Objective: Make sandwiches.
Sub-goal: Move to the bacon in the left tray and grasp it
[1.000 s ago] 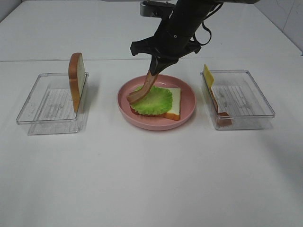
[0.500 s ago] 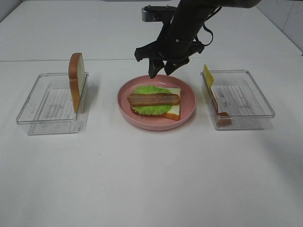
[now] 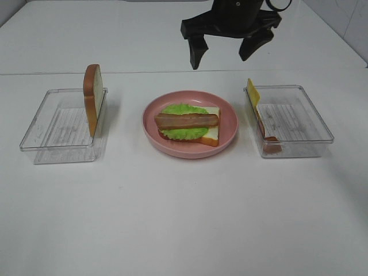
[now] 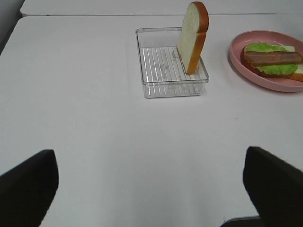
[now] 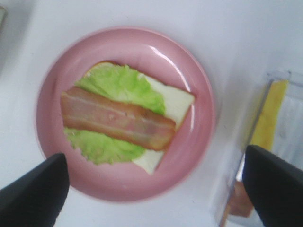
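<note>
On the pink plate (image 3: 227, 133) lies a white bread slice (image 3: 211, 133) topped with a green lettuce leaf (image 3: 183, 109) and a reddish-brown bacon strip (image 3: 187, 121). The right wrist view shows the same stack, with the bacon strip (image 5: 118, 118) across the lettuce. My right gripper (image 3: 224, 50) is open and empty, raised above and behind the plate. A second bread slice (image 3: 93, 98) stands upright in the left clear tray (image 3: 57, 129). A yellow cheese slice (image 3: 252, 91) leans in the right clear tray (image 3: 299, 123). My left gripper (image 4: 151, 189) is open and empty, away from the left tray.
A reddish-brown bacon piece (image 3: 269, 135) lies against the left wall of the right tray. The white table (image 3: 184, 218) extends in front of the plate and trays.
My right gripper let go of the bacon strip, which now lies flat on the lettuce. The gripper then rose up and moved back and to the right, jaws open.
</note>
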`<act>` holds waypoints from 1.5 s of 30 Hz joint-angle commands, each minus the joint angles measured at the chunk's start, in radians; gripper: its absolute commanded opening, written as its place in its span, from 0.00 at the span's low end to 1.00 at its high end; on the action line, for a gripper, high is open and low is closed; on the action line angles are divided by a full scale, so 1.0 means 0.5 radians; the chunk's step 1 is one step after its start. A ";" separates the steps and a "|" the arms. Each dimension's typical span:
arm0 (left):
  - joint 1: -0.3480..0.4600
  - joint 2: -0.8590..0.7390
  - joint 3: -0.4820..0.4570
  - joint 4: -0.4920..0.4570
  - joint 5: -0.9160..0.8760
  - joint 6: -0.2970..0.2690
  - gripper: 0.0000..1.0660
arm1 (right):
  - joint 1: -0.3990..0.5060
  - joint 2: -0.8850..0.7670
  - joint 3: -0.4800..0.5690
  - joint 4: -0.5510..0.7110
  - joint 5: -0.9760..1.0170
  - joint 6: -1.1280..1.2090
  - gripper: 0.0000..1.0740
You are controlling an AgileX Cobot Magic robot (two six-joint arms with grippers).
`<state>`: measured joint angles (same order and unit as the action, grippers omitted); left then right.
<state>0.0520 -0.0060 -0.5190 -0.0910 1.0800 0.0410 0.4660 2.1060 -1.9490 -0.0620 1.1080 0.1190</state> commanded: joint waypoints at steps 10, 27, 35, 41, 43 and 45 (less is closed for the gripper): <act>-0.004 -0.038 0.006 -0.026 -0.020 -0.002 0.92 | -0.258 -0.130 0.064 -0.010 0.452 0.058 0.90; -0.004 -0.038 0.006 -0.026 -0.020 -0.002 0.92 | -0.280 -0.168 0.570 0.090 0.042 0.044 0.89; -0.004 -0.038 0.006 -0.026 -0.020 -0.002 0.92 | -0.280 0.004 0.570 0.114 -0.014 0.040 0.88; -0.004 -0.038 0.006 -0.026 -0.020 -0.002 0.92 | -0.280 0.086 0.570 0.078 -0.020 0.040 0.86; -0.004 -0.038 0.006 -0.026 -0.020 -0.002 0.92 | -0.282 0.094 0.570 0.074 -0.018 0.040 0.85; -0.004 -0.038 0.006 -0.026 -0.020 -0.002 0.92 | -0.282 0.118 0.570 0.074 -0.018 0.040 0.82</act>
<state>0.0520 -0.0060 -0.5190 -0.0910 1.0790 0.0410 0.3270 2.1590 -1.6710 -0.0170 1.1020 0.1410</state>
